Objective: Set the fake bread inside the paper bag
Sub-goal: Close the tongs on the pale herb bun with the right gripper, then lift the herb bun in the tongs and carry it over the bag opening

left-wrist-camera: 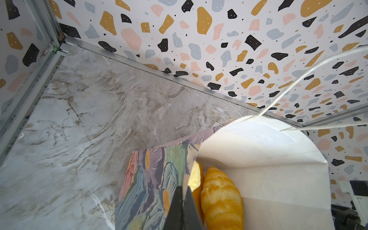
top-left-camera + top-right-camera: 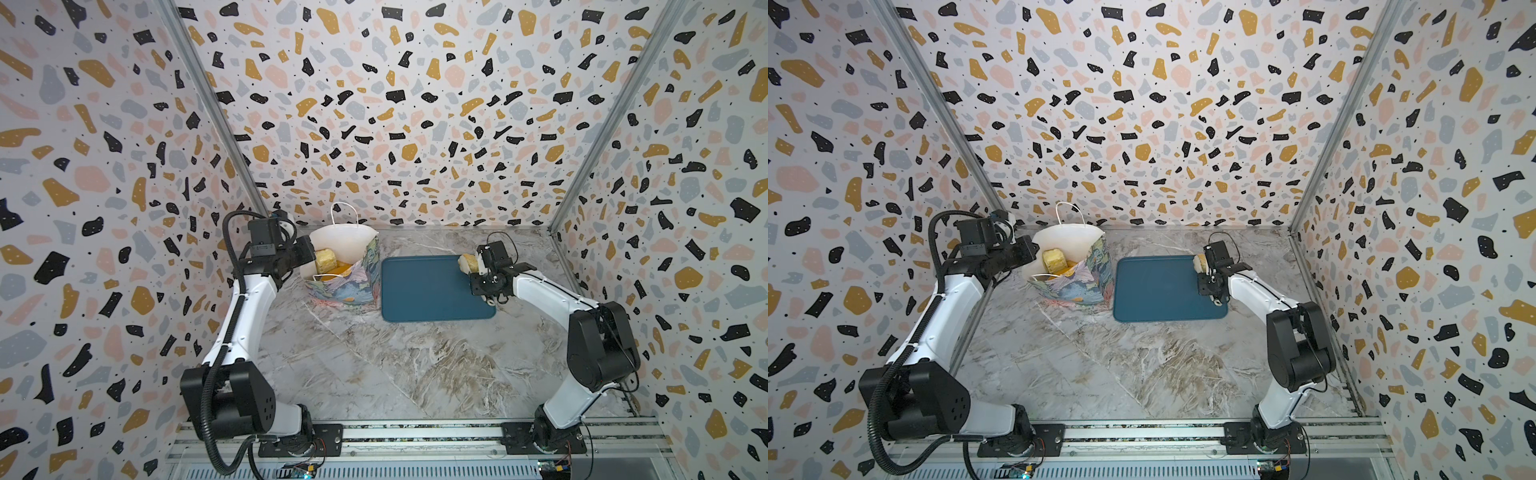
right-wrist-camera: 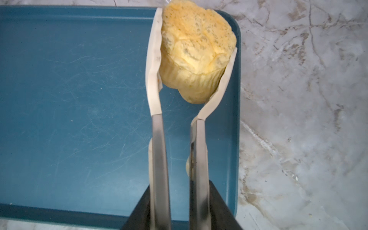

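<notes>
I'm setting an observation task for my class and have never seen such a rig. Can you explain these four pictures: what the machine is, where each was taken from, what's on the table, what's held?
This is a robot: a left arm and a right arm on a rail, each ending in a two-fingered gripper. Two pictures look down on the whole scene; the other two come from cameras on the arms' wrists. On the marble table stand a flowered paper bag, with toy breads inside, and beside it a blue tray. The left gripper is shut on the bag's rim. The right gripper holds a pair of tongs, their tips around a pale bumpy bun at the tray's corner.
</notes>
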Motion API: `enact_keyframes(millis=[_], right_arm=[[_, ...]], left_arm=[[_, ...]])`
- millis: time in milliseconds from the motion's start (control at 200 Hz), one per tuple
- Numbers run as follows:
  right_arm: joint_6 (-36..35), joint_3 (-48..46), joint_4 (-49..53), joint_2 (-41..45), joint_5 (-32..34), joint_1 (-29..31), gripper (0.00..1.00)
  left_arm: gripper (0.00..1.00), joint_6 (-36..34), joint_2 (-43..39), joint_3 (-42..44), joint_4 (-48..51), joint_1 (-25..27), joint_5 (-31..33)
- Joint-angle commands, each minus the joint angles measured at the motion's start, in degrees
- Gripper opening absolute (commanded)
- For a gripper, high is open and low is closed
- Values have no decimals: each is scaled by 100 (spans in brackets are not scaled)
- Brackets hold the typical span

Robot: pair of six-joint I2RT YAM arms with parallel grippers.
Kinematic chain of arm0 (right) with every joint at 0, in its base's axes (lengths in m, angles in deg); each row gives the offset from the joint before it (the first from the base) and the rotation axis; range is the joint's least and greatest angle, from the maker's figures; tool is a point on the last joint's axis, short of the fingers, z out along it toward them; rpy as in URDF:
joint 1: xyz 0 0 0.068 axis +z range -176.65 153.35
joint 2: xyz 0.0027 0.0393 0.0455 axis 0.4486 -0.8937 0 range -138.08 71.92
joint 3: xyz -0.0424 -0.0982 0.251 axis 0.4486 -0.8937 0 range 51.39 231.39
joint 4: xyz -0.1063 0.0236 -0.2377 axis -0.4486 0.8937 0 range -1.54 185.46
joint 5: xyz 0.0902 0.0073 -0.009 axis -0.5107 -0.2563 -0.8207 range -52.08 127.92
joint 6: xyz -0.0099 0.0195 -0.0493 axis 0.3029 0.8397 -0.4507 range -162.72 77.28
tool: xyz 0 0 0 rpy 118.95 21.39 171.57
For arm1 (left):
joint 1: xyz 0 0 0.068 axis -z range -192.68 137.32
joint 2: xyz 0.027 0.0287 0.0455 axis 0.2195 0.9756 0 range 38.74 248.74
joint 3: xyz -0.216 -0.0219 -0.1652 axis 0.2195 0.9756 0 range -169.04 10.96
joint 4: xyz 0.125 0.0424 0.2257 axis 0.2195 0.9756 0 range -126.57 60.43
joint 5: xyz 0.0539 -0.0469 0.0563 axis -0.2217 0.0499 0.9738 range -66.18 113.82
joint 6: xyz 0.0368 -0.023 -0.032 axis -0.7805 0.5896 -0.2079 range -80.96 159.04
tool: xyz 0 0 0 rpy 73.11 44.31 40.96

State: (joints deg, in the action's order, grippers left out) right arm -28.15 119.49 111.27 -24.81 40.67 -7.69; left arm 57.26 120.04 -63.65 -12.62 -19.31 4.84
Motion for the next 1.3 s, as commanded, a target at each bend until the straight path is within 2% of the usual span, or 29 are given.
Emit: enact_keyframes(millis=[0, 430, 1296], right_arm=[[148, -141, -193, 370, -169, -15, 39], [692, -961, -671, 1296, -624, 110, 36], [1238, -1358, -1306, 2133, -419, 1133, 32]], left_arm=[[0, -33, -206, 8, -211, 23, -24], [0, -39, -181, 6, -209, 22, -35], [0, -2, -245, 68, -308, 22, -88]])
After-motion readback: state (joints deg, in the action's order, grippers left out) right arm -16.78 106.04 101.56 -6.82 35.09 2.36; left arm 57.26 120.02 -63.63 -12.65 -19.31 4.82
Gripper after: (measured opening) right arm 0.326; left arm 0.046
